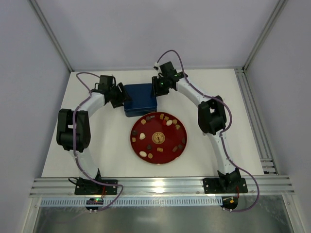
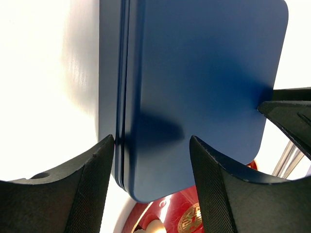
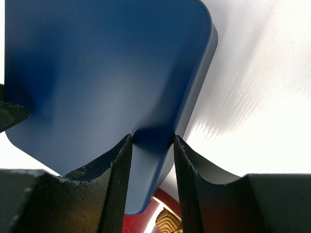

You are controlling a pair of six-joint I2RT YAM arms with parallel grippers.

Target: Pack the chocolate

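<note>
Chocolate (image 1: 169, 123) pieces, dark, tan and cream, lie scattered on the red plate (image 1: 158, 162), out of both grippers and on the near side of their jaws. Only the top view shows the whole spread. Each wrist view catches just a part of the plate with a couple of pieces past the blue tin (image 1: 141, 98).

The left wrist view shows the left gripper (image 2: 151, 141) with jaws parted, straddling the tin's outer edge, one finger beside the wall and one over the lid. The right wrist view shows the right gripper (image 3: 152, 138) part open at the tin's opposite edge.

Bare white table (image 1: 97, 145) lies outboard of each gripper. The tin's near edge sits just beside the plate's rim; whether they touch I cannot tell.
</note>
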